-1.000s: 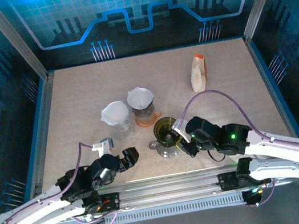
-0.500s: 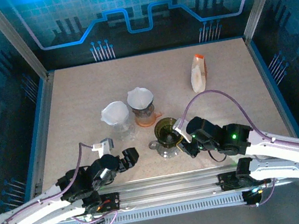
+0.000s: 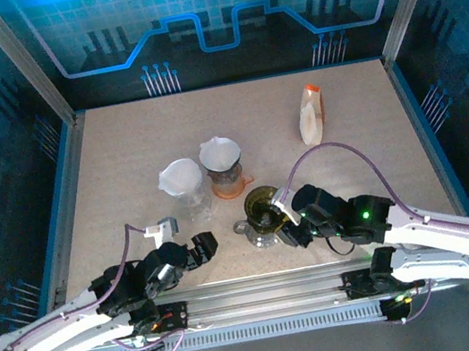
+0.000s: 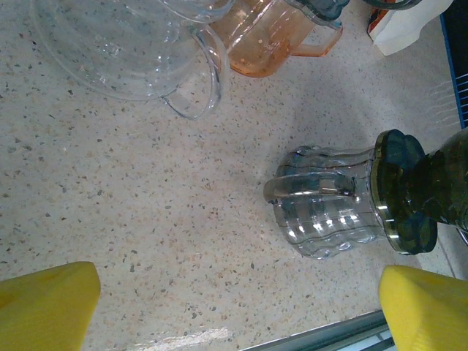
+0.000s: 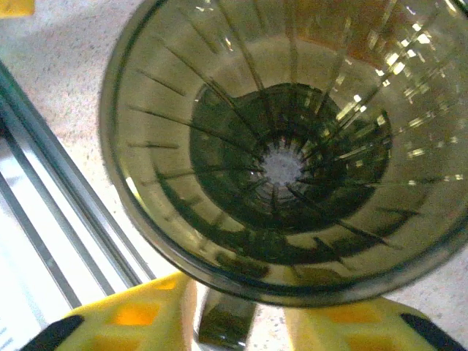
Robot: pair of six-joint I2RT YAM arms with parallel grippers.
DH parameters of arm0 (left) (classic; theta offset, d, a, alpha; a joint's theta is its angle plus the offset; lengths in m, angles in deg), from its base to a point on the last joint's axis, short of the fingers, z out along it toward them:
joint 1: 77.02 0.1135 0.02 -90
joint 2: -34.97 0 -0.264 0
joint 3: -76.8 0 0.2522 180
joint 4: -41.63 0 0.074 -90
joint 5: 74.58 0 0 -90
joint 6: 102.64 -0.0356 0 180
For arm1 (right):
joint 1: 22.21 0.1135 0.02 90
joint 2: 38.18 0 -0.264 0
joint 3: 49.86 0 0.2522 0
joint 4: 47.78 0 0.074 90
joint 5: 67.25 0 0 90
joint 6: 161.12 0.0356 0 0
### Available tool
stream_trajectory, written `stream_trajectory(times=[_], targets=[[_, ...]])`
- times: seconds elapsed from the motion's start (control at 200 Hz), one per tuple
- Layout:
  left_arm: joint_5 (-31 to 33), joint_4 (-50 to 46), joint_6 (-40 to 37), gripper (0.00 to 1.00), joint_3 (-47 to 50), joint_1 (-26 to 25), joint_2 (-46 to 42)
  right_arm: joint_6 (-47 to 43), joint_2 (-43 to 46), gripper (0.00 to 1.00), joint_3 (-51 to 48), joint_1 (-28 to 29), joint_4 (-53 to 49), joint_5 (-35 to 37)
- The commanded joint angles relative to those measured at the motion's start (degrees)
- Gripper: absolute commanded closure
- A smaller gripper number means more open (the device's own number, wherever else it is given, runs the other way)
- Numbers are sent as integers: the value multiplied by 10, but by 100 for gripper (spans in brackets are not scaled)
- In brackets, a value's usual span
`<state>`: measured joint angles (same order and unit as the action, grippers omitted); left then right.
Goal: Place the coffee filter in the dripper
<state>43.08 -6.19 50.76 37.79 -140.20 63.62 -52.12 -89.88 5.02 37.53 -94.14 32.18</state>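
Dripper [image 3: 260,202], green glass on a clear stand [image 4: 322,212], sits front-centre on the table [image 3: 121,150]. My right wrist view looks straight down its ribbed cone, which is bare with no paper in it. My right gripper [image 3: 279,224] is hard against the dripper's near-right side. Its yellow fingers [image 5: 139,314] are drawn narrow on either side of a green tab under the rim; I cannot tell whether they actually pinch it. The filter [image 3: 179,176] is a white paper cone, upright with its mouth up, seated in a clear cone [image 4: 117,44] beyond and left of the dripper. A second filter [image 3: 219,152] sits the same way in an orange jug [image 4: 267,40] just beside it, further back. I cannot tell which one is meant. My left gripper [image 3: 198,247] is spread wide with nothing in it, low near the front edge. The first filter lies straight ahead of it, away from the bases, so I judge the left arm the nearer one. The carry would then run right and back toward me to the dripper. In the way are the clear cone's handle on its near side, the jug crowding it on the right, and my own right gripper parked at the dripper's rim. The carton [image 3: 313,114] stands well apart at far right and is no concern.
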Motion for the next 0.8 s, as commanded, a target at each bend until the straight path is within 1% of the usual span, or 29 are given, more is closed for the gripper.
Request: stream_trajectory(times=[0.0,0.05,0.1,0.23,0.41,0.525,0.795], targets=[[12,0,8,1,5,-4,-5,9,16,47,-4,8,1,4],[10,3,6,1,5,-4,-6,9,20,40,-1,8,-2,9],[8,7,3,1,4,-4,-5,9,24,35,0,8,-4,12],[6,15,-1,1,4,-4,-5,7,39,30,4,7,-6,26],[11,14,-6,1,1,-5,-8,6,51,29,12,3,-12,43],[14,12,-4,1,3,-5,-8,9,39,31,15,-6,-8,17],[17,7,-1,1,5,-4,-8,0,-4,31,34,-6,33,-19]])
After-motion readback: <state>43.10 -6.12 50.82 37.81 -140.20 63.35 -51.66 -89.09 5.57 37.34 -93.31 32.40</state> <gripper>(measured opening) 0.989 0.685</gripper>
